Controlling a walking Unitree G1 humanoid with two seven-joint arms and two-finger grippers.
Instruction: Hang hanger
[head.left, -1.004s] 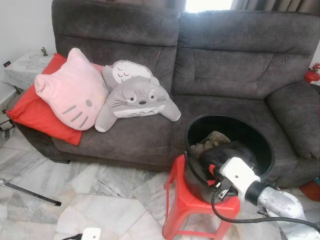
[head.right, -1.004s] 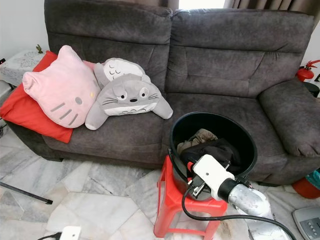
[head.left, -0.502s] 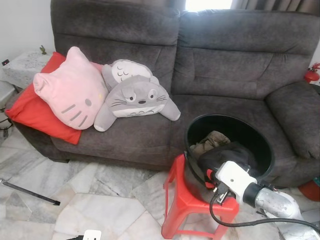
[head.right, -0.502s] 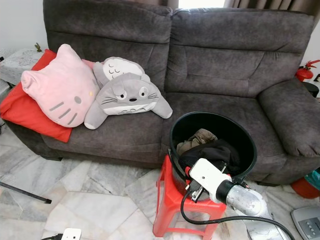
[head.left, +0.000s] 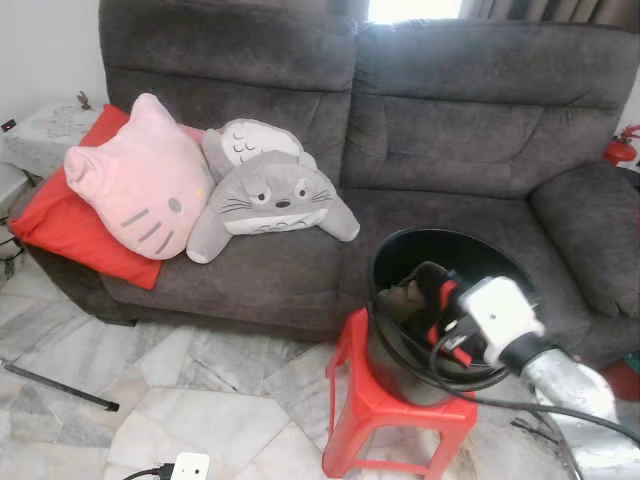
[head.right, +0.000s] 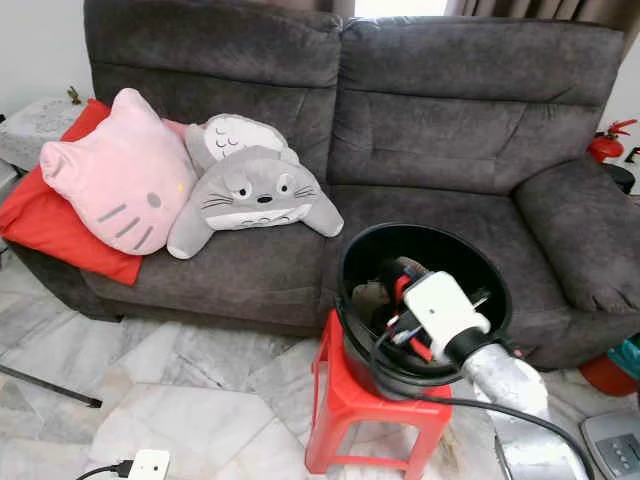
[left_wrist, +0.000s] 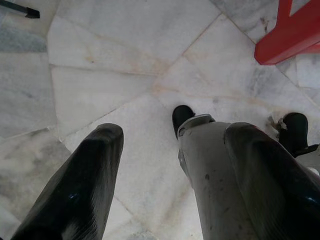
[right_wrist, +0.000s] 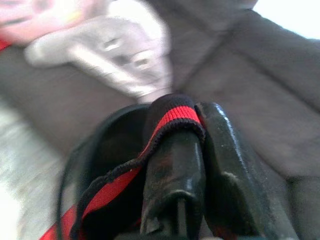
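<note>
Since a second ago the right gripper (head.right: 398, 290) has risen from the near rim of the black bucket (head.left: 395, 262) to hang over its mouth, and the dark bundle that lay on top is partly lifted.

Off to the gripper's left, well apart, the pink cat cushion (head.left: 135, 180) and grey plush (head.left: 270, 190) lie on the sofa (head.left: 450, 140). Below it, the bucket sits on the red stool (head.left: 375, 405) with a brownish cloth (head.left: 405, 298) inside. The left gripper (left_wrist: 165, 180) hangs idle with fingers spread over the marble floor (left_wrist: 100, 65).

In the right wrist view the two black fingers (right_wrist: 175, 165) are pressed together on a black knit garment with a red stripe (right_wrist: 167, 117), its edge draped over one fingertip. No hanger can be made out.

To do this lift well, I judge the arm should rise straight and slowly until the fabric clears the rim, keeping the pinch firm, since a soft ribbed edge can slip free.
</note>
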